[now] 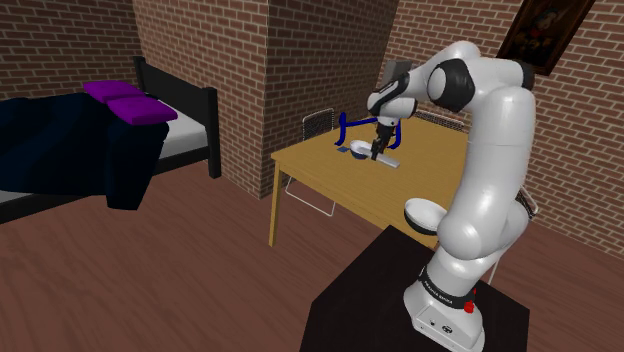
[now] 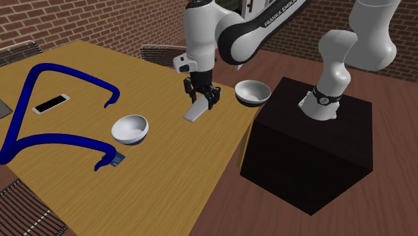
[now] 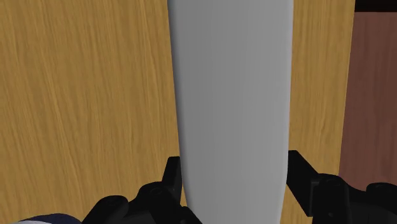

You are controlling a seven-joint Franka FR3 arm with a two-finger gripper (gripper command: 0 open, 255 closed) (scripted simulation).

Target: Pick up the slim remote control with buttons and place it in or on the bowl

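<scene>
The remote [image 2: 195,112] is a plain pale grey slim slab on the wooden table [image 2: 167,174], and no buttons are drawn on it. My black gripper [image 2: 203,98] stands over its far end and is shut on it. In the wrist view both fingers [image 3: 172,177] press against the sides of the remote [image 3: 232,95]. A white bowl [image 2: 130,129] sits on the table, apart from the remote on the second exterior view's left. From the shoulder view, the gripper [image 1: 378,151] is just right of this bowl [image 1: 360,150]. I cannot tell whether the remote is off the table.
A second white bowl [image 2: 252,92] sits at the table's edge near the black stand [image 2: 315,154]. A curved blue frame [image 2: 67,74], a white phone-like slab [image 2: 51,103] and a small dark card [image 2: 118,159] lie further along the table. Wire chairs [image 2: 27,208] stand around it.
</scene>
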